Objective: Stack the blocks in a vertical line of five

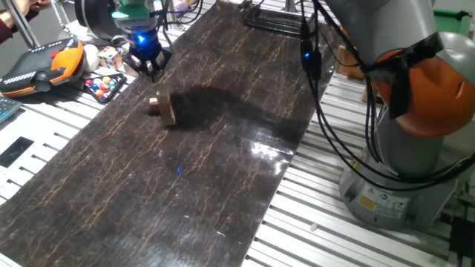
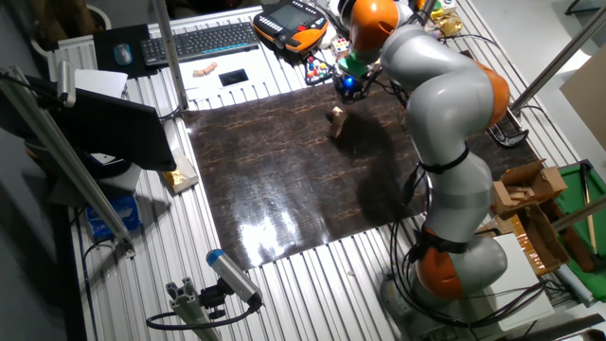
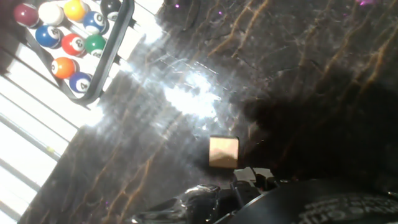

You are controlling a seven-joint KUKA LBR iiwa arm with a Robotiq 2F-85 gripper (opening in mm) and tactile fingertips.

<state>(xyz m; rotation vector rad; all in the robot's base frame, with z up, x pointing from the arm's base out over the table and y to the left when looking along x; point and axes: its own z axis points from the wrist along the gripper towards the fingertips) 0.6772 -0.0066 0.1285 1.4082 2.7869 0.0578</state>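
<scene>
hovering over the far left part of the dark marbled mat, the tool hangs low above the surface with a blue light glowing on the body above it. its black fingers are small and dark against the mat in both fixed views, so whether they stand wide or narrow cannot be told, and nothing can be seen between them. the hand view shows only a blurred dark edge of the tool at the bottom, partly cut off.

a small cluster of tan wooden blocks sits on the mat near the tool, apart from it; the pieces merge together and their number cannot be counted. from the other fixed view the blocks are a tiny pale speck. the hand view shows one block lying flat on the mat, just beside the tool's edge.

off the mat on the slatted bench, a rack of billiard balls lies partly cut off, with a multicoloured cube close by.
</scene>
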